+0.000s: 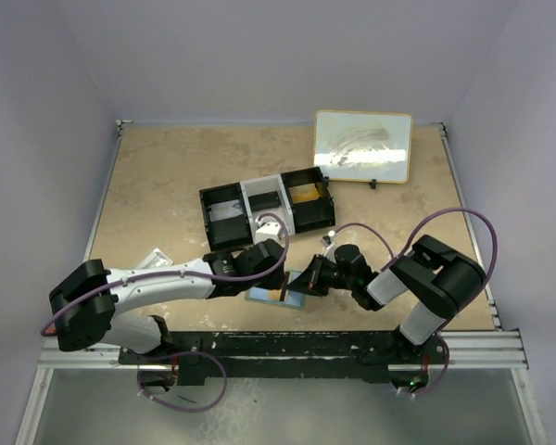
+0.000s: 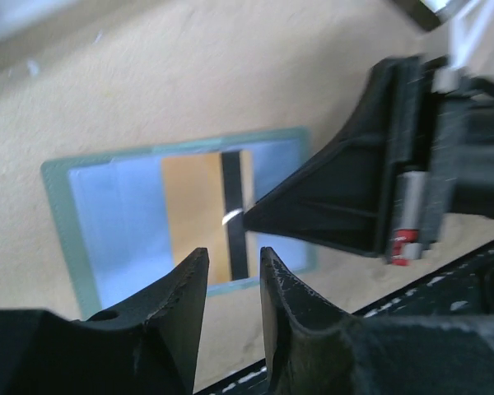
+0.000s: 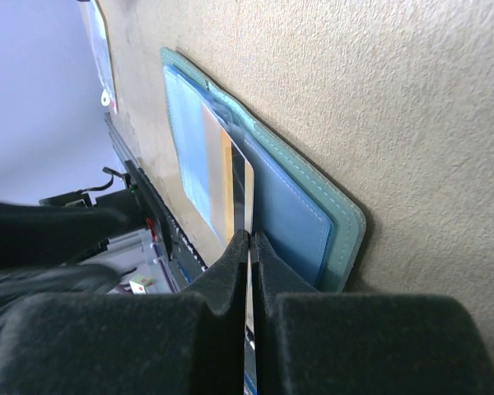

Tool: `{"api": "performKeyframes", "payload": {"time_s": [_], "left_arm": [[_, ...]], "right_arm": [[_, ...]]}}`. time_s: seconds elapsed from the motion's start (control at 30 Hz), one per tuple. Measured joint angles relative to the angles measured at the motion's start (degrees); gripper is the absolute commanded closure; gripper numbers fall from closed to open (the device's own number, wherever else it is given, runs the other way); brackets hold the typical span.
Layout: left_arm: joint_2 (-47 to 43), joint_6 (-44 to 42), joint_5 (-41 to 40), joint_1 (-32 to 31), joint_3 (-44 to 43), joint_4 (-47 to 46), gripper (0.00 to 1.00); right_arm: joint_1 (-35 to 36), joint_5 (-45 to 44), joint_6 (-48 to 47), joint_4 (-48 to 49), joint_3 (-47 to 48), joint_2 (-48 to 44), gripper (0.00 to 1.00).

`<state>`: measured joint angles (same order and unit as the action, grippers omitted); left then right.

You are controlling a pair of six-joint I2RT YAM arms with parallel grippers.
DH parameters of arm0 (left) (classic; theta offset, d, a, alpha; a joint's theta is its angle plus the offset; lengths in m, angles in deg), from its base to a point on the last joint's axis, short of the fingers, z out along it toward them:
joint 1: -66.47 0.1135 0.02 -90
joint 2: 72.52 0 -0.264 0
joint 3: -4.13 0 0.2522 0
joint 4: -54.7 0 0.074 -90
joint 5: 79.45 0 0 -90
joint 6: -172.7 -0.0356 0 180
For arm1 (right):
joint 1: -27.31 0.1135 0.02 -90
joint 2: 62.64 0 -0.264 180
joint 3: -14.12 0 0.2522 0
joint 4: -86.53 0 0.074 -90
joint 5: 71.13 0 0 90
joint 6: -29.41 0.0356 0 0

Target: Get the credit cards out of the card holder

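Note:
The card holder (image 1: pixel 271 298) lies open on the table, light blue inside with a grey-green rim; it also shows in the left wrist view (image 2: pixel 115 222) and the right wrist view (image 3: pixel 292 206). My right gripper (image 3: pixel 249 239) is shut on the edge of the orange-tan credit card (image 3: pixel 228 177), which has a black stripe (image 2: pixel 233 206) and stands tilted over the holder's middle. In the top view the right gripper (image 1: pixel 308 278) is at the holder's right side. My left gripper (image 2: pixel 235 257) hovers over the holder's far part, jaws slightly apart and empty. No dark card shows.
A black-and-white three-compartment tray (image 1: pixel 264 209) stands behind the grippers. A framed white board (image 1: pixel 363 146) lies at the back right. A clear packet (image 1: pixel 153 260) lies by the left arm. The black base rail (image 1: pixel 306 343) runs along the near edge.

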<state>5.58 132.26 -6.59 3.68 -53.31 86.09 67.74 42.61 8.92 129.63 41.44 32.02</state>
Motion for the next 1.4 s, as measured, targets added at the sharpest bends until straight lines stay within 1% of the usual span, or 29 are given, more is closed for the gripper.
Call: {"api": "performKeyframes", "payload": {"time_s": [0.13,0.27,0.4,0.7,0.83,0.97,1.17,1.4], "left_arm": [[0.37,-1.16,-0.22,-0.24,-4.09,-0.46,0.70],[4.20,-1.11,-0.22,-0.24,-4.42,-0.22,0.73],[7.82,-0.63,-0.20,-0.24,-3.56,0.37,0.76],[7.89,0.90,-1.27,-0.24,-0.22,1.11,0.78],[7.91,1.92,-1.99,-0.24,0.07,1.09,0.82],[8.63,2.16,-2.38,-0.26,-0.35,1.03,0.85],[9.44,2.19,-2.43,-0.35,-1.05,0.83,0.85],[9.33,2.56,-2.43,-0.37,-0.50,-0.31,0.86]], "right_arm": [[0.00,0.00,0.00,0.00,0.00,0.00,0.98],[0.00,-0.02,0.00,0.02,0.00,0.00,0.97],[0.00,-0.02,0.00,-0.02,0.00,-0.02,0.97],[0.00,-0.48,-0.04,-1.46,-0.39,-2.10,0.96],[0.00,-0.55,-0.11,-2.32,-0.39,-3.26,0.95],[0.00,-0.55,-0.09,-2.67,-0.39,-3.23,0.92],[0.00,-0.52,0.42,-2.51,-0.39,-3.08,0.86],[0.00,-0.42,1.49,0.98,-0.17,-0.50,0.72]]}}
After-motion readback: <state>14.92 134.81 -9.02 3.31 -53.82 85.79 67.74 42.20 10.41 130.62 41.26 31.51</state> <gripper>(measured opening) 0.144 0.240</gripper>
